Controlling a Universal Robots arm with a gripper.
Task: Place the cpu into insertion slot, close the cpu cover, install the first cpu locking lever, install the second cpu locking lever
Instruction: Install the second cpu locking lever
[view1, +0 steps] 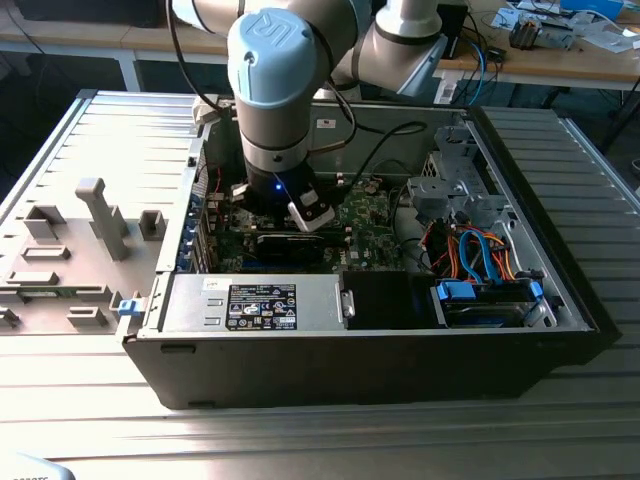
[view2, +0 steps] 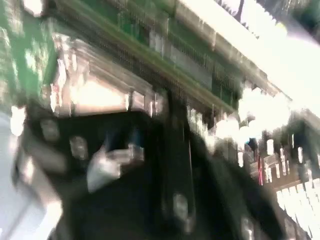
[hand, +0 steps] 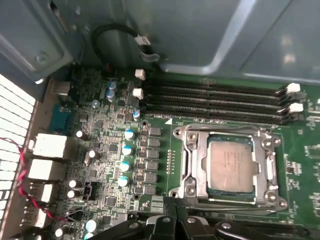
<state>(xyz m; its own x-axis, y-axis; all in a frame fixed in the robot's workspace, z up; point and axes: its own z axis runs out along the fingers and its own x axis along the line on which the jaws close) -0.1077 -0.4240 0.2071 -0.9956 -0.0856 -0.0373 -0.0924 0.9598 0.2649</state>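
Reaching down into an open computer case lying on a ribbed metal counter, centre of the exterior view, my arm descends from the upper middle of the frame over the green motherboard.

Item, hand: dark fittings along the lower edge of the first wrist view, just below the socket. My fingers are together, with nothing between them; I cannot tell whether they touch anything.

Item, cpu: pale silvery-grey square, lying flat inside the insertion slot, right of centre in the first wrist view.

Item, cpu cover: silver frame plate lying down around the chip, its square window showing the chip's top.

Item, locking levers: thin metal bars appear along the socket's edges, but I cannot tell whether either is latched.

Item, memory slots: long dark rows running across the upper right of the first wrist view, just above the socket, with white clips at their right ends.

Item, capacitors: small blue-topped cylinders in a column left of the socket.

Item, rear ports: metal blocks at the left edge of the board.

Item, power supply: grey box with a dark label, lower centre of the exterior view.

Item, grey fixture: upright blocks on the counter at the exterior view's left.
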